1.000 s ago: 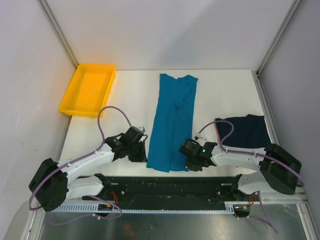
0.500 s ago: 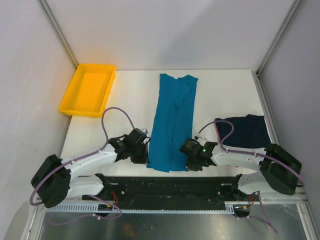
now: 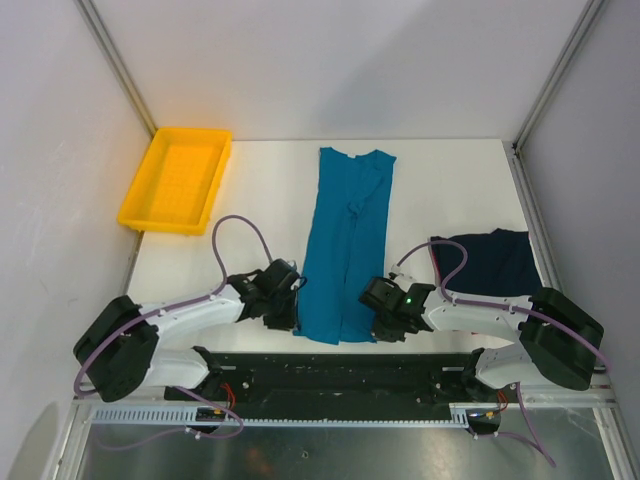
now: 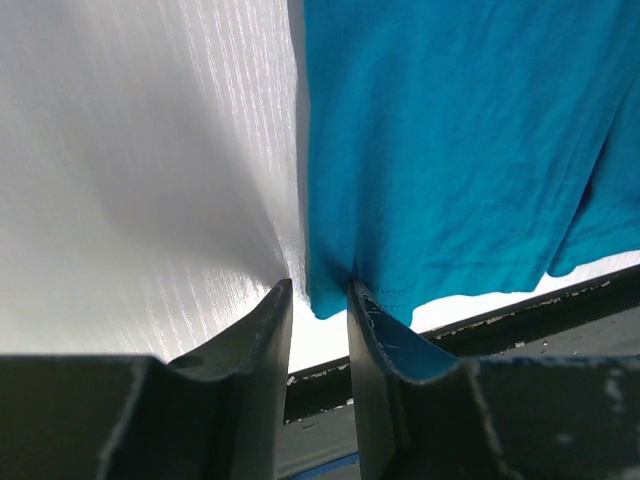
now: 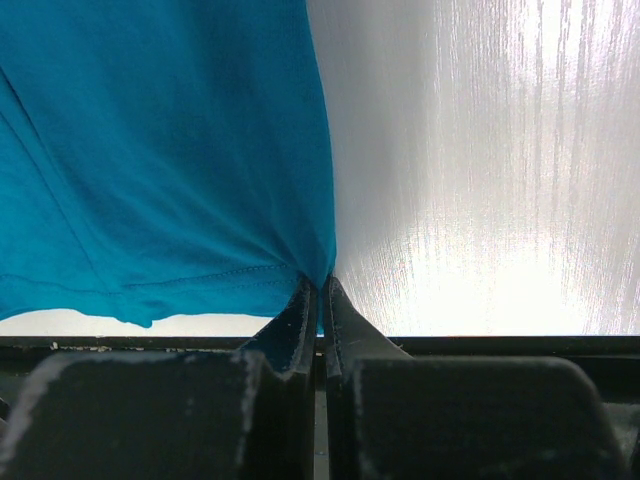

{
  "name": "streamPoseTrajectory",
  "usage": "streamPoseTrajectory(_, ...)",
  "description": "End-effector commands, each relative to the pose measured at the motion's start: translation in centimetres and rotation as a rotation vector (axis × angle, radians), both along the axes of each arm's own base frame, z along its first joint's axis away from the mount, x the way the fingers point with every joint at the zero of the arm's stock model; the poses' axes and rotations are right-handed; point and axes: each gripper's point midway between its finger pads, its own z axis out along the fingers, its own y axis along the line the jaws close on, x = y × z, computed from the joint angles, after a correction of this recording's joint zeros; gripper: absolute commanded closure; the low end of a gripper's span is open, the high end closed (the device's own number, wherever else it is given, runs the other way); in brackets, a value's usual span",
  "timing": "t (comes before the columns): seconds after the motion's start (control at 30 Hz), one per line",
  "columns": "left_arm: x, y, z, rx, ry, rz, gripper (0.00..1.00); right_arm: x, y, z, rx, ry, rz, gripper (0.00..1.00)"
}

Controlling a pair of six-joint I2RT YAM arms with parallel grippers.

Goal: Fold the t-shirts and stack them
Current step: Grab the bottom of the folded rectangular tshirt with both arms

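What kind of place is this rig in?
Probably a lab robot cell, not a home: bare white table boxed in by blank panels on aluminium framing, with a teal t-shirt, a navy t-shirt and a yellow plastic tray laid out.

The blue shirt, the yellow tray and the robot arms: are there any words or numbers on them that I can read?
None can be read.
The teal-blue t-shirt, the dark navy t-shirt and the yellow tray are plain in every view.
The left arm and right arm show no readable label, only a small green light.
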Motion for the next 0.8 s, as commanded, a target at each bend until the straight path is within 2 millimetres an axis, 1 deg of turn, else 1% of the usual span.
streamPoseTrajectory(0.0, 0.4, 0.0, -0.4, 0.018, -0.019, 0.031, 0.67, 0.0, -0.9, -0.6, -0.031, -0.005, 0.002, 1.0)
streamPoseTrajectory(0.1, 0.2, -0.1, -0.6, 0.024, -0.011, 0.036, 0.67, 0.0, -0.9, -0.5, -0.029, -0.005, 0.004, 1.0)
streamPoseTrajectory(0.17, 0.2, -0.1, -0.7, 0.034, -0.015, 0.043, 0.7, -0.1, -0.9, -0.5, -0.027, -0.007, 0.007, 1.0)
streamPoseTrajectory(0.23, 0.2, -0.1, -0.9, 0.044, -0.019, 0.052, 0.76, 0.0, -0.9, -0.4, -0.026, -0.009, 0.009, 1.0)
streamPoseTrajectory(0.3, 0.1, 0.0, -0.8, 0.042, -0.021, 0.061, 0.85, 0.0, -1.0, -0.1, -0.022, -0.013, 0.011, 1.0)
streamPoseTrajectory(0.37, 0.1, -0.2, -0.4, 0.022, -0.03, 0.063, 0.95, -0.1, -1.0, 0.2, -0.015, -0.02, 0.014, 1.0)
streamPoseTrajectory(0.4, 0.1, -0.3, -0.1, 0.009, -0.036, 0.063, 0.97, -0.1, -0.9, 0.5, -0.008, -0.025, 0.017, 1.0)
streamPoseTrajectory(0.5, -0.1, -0.6, 1.0, -0.039, -0.054, 0.066, 1.0, -0.5, -0.7, 1.4, 0.017, -0.041, 0.028, 1.0)
streamPoseTrajectory(0.67, -1.4, -0.8, 2.4, -0.134, -0.046, 0.071, 1.0, -1.6, -0.1, 2.9, 0.07, -0.062, 0.045, 1.0)
streamPoseTrajectory(0.77, -1.6, -1.2, 3.9, -0.2, -0.068, 0.07, 1.0, -2.1, 0.1, 3.9, 0.102, -0.077, 0.045, 1.0)
